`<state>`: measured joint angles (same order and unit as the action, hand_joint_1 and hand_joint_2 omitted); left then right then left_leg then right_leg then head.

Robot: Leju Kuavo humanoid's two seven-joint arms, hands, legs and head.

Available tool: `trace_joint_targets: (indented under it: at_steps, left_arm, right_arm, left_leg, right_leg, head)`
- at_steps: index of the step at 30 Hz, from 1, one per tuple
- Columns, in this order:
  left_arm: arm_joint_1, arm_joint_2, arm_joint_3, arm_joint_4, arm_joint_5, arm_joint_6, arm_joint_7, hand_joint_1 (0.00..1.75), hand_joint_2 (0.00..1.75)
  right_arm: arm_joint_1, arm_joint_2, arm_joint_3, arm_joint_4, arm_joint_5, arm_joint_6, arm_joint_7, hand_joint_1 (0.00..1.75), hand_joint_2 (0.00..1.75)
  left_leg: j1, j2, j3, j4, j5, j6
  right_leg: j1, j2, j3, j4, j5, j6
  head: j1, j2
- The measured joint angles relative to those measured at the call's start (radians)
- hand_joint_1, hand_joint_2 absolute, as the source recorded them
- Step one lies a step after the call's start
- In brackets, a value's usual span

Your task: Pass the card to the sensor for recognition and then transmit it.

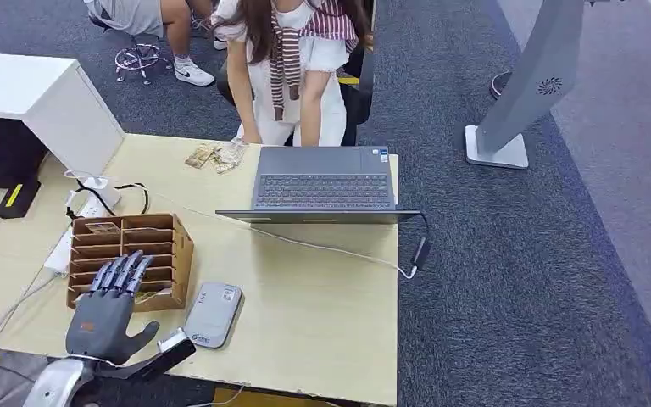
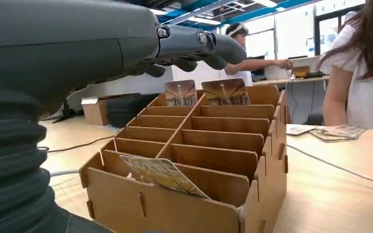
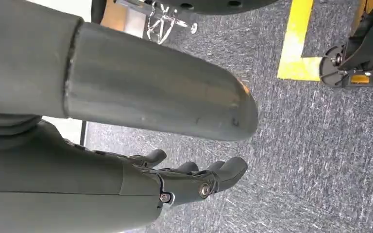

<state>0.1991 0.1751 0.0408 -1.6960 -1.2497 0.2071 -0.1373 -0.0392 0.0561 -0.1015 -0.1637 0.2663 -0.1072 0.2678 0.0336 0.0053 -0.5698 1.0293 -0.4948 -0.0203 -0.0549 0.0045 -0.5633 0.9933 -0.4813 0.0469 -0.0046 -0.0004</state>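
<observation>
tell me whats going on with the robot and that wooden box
The robot's left hand hovers open over the wooden card rack on the table, holding nothing yet. A card leans in the rack's nearest slot. The grey card reader lies beside the rack. The right hand hangs over the carpet. A person sits behind the laptop.

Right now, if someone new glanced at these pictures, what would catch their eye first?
Probably the robot's left hand, open, fingers stretched over the wooden card rack at the table's near left. A card leans in the rack's nearest slot, with two more standing at the far end. Beyond, an open laptop faces a person in white.
</observation>
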Motion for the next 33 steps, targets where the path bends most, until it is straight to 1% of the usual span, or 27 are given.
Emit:
trace_joint_targets:
  at_steps: [5, 12, 18, 33]
  left_arm:
    - [-0.022, -0.001, 0.001, 0.023, -0.012, 0.006, 0.013, 0.0, 1.75]
    - [-0.053, -0.003, 0.005, 0.079, -0.014, 0.018, 0.032, 0.0, 1.75]
    - [-0.074, -0.01, 0.032, 0.114, -0.008, 0.035, 0.052, 0.0, 1.75]
    - [-0.084, -0.022, 0.078, 0.146, -0.006, 0.042, 0.053, 0.0, 1.75]
  right_arm:
    - [0.0, 0.0, 0.0, 0.0, 0.01, 0.003, -0.005, 0.0, 0.0]
    - [0.0, 0.0, 0.0, 0.0, 0.018, 0.013, -0.009, 0.0, 0.0]
    - [0.0, -0.001, 0.0, 0.0, 0.021, 0.015, -0.009, 0.0, 0.0]
    - [0.0, -0.002, 0.0, 0.0, 0.033, 0.016, -0.01, 0.0, 0.0]
  left_leg:
    - [0.0, 0.0, 0.0, 0.0, 0.0, 0.0]
    - [0.0, 0.0, 0.0, 0.0, 0.0, 0.0]
    - [0.0, 0.0, 0.0, 0.0, 0.0, 0.0]
    - [0.0, 0.0, 0.0, 0.0, 0.0, 0.0]
  right_leg:
    - [0.0, 0.0, 0.0, 0.0, 0.0, 0.0]
    - [0.0, 0.0, 0.0, 0.0, 0.0, 0.0]
    - [0.0, 0.0, 0.0, 0.0, 0.0, 0.0]
    - [0.0, 0.0, 0.0, 0.0, 0.0, 0.0]
  head:
    - [0.0, 0.0]
    - [0.0, 0.0]
    - [0.0, 0.0]
    - [0.0, 0.0]
